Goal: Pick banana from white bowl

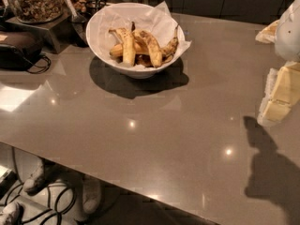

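Observation:
The white bowl stands near the back of the counter, just left of centre, lined with crinkled white paper that sticks past its rim. Several bananas lie in it. The banana, yellow and densely speckled with brown, lies across the middle. A paler banana with a long stem lies to its left. A small thin dark banana leans on the right wall. My gripper hangs at the right edge of the view above the counter, far to the right of the bowl and touching nothing.
The grey counter stretches from the bowl to its front edge at the lower left. A glass jar of nuts on a stand and a dark device with a cable sit at the far left. Cables lie on the floor below.

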